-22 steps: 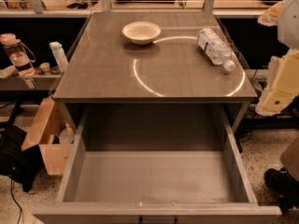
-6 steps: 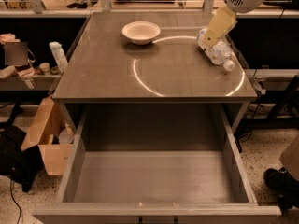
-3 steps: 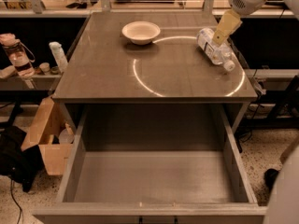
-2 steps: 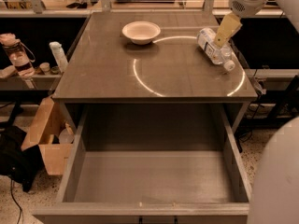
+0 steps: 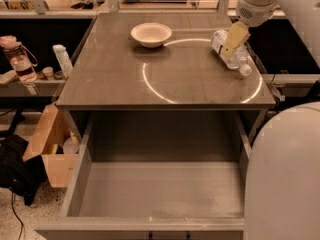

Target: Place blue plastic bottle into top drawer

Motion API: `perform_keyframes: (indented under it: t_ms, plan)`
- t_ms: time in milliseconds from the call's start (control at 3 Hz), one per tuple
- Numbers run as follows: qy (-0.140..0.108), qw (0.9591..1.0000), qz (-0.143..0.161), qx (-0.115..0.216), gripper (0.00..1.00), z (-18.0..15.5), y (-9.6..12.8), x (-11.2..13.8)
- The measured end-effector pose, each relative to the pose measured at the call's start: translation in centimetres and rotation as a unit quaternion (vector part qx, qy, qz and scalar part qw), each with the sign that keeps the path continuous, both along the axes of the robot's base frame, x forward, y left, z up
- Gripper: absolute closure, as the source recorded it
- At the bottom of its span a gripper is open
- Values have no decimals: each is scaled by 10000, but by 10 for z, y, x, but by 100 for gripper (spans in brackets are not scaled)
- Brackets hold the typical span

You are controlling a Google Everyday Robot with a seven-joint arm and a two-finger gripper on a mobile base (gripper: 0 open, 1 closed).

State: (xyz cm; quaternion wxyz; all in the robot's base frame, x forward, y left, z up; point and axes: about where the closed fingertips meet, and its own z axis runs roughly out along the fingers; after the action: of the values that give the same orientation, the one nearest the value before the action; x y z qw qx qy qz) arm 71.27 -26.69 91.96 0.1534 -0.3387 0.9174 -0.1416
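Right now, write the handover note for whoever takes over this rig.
Gripper: at the right rear of the table, open above the bottle; grasp not confirmed.
Bottle: lying on its side on the table, cap toward the front right.
Drawer: pulled open, bottle not in it.
Done: drawer open, arm at the bottle.
Left: grasp, lift, carry to the drawer, release inside.

Blue plastic bottle (image 5: 218,40) partly hidden beneath tool (image 5: 227,53)
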Motion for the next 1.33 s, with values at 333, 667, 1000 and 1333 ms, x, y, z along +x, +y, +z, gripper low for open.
perform_keyframes:
  t_ms: [333,667,1000,1333]
  plan:
    - [-26,10000,-33,-8,0,0,0,1]
    - [-133,9997,-184,-46,0,1,-1,4]
    - [-117,9992,-377,96,0,-9,7,21]
    - [-76,9989,-404,212,0,-14,14,33]
